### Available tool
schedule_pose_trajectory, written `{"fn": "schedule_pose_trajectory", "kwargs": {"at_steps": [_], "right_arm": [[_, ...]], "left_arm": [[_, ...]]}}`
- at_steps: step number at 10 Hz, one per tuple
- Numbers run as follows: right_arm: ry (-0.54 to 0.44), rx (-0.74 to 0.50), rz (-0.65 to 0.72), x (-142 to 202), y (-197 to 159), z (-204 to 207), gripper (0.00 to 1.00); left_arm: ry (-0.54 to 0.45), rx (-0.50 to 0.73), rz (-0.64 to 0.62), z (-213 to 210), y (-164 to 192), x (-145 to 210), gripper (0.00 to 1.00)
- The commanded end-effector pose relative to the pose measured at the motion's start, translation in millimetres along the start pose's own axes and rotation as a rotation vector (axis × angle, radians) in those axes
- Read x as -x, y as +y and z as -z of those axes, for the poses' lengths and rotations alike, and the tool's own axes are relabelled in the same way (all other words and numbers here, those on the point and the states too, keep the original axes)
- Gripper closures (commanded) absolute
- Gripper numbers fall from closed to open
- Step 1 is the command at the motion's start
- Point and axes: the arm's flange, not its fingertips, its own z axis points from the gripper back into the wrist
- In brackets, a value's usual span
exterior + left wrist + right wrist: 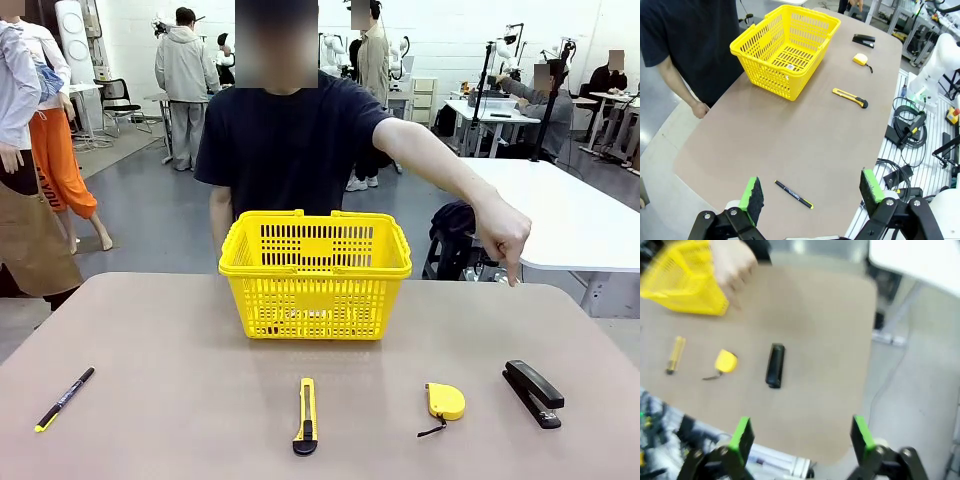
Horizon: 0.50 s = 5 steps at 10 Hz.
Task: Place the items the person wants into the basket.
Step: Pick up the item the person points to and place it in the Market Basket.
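Observation:
The yellow basket (315,275) stands at the table's far middle, in front of the person (290,140) in the dark T-shirt. The person's hand (505,240) points a finger down over the table's far right, beyond the black stapler (533,393). The yellow tape measure (444,402) lies left of the stapler. The marker lies at the table's front left. My left gripper (810,187) is open high above the table's left end. My right gripper (801,432) is open high over the right edge, with the stapler (775,365) and tape measure (726,361) below it.
A yellow-and-black utility knife (306,416) lies at the front middle. A thin black pen with a yellow end (64,398) lies at the front left. Cables (907,132) lie on the rack beside the table. A white table (570,215) stands behind on the right.

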Motion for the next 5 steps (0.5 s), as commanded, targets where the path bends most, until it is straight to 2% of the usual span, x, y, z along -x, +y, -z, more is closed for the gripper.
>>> {"fn": "schedule_pose_trajectory", "kwargs": {"at_steps": [1,5], "right_arm": [[0.204,0.039,0.008,-33.7,11.3,10.1,0.00],[0.310,0.089,-0.017,-50.1,37.0,61.7,0.00]], "left_arm": [[-0.003,0.009,0.016,-1.0,0.5,0.0,0.00],[-0.003,0.009,0.016,-1.0,0.5,0.0,0.00]]}}
